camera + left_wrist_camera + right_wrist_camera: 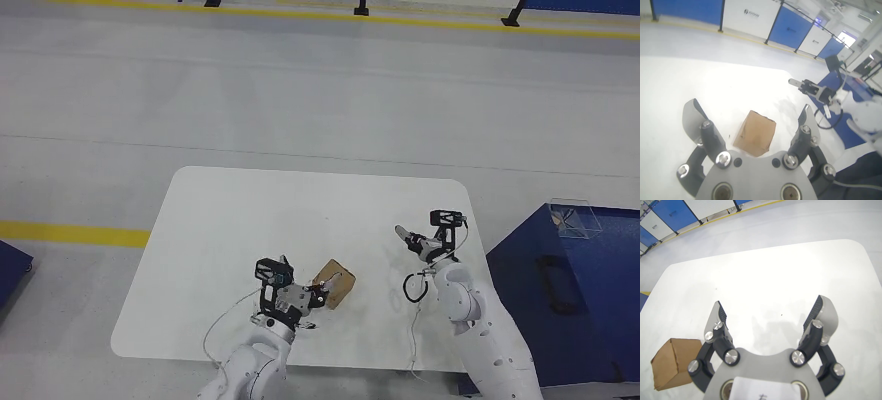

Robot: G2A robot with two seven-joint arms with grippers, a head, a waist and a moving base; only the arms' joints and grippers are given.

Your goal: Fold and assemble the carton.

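A small brown carton stands folded up on the white table, near its front edge. In the left wrist view the carton sits just beyond my open left gripper, whose fingers do not touch it. From above, that left gripper is right beside the carton's near side. My right gripper is held open above the table's right part, well apart from the carton. Nothing is between the right gripper's fingers.
A blue cabinet with a clear plastic container on top stands off the table's right edge. Black cables hang from the right arm. Blue and white partition panels line the far floor.
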